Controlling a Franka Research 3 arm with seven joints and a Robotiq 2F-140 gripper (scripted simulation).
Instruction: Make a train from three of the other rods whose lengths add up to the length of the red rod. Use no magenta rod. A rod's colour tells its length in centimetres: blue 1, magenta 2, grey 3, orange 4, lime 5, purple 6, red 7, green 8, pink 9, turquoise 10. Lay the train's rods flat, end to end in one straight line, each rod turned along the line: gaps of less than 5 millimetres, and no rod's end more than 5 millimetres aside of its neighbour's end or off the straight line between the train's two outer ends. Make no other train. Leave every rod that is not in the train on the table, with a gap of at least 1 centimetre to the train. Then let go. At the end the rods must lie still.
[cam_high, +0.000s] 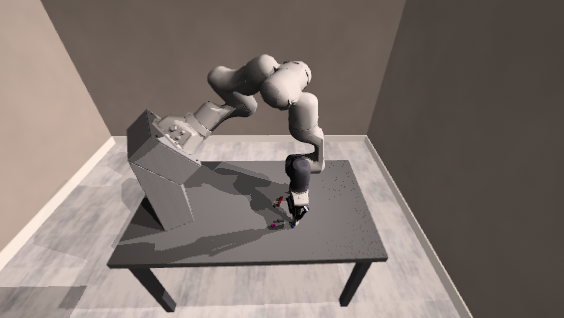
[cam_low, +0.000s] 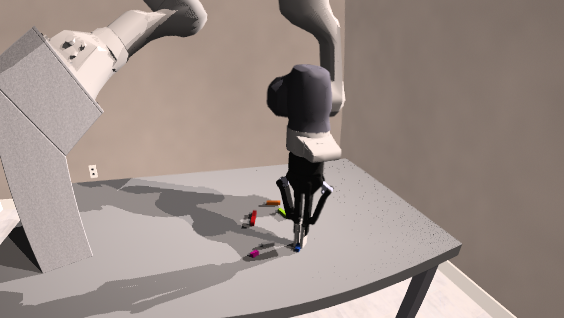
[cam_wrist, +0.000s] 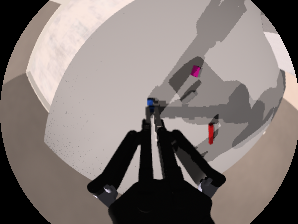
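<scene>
My gripper reaches down to the table, its fingers nearly together on a small blue rod at the table top. A grey rod lies just left of the blue rod. A magenta rod lies beyond the grey rod. The red rod lies farther back. An orange rod and a lime rod lie behind my gripper.
The robot's large grey base stands on the left of the table. The arm's shadow falls across the rods. The table's right edge and front edge are well away from the rods.
</scene>
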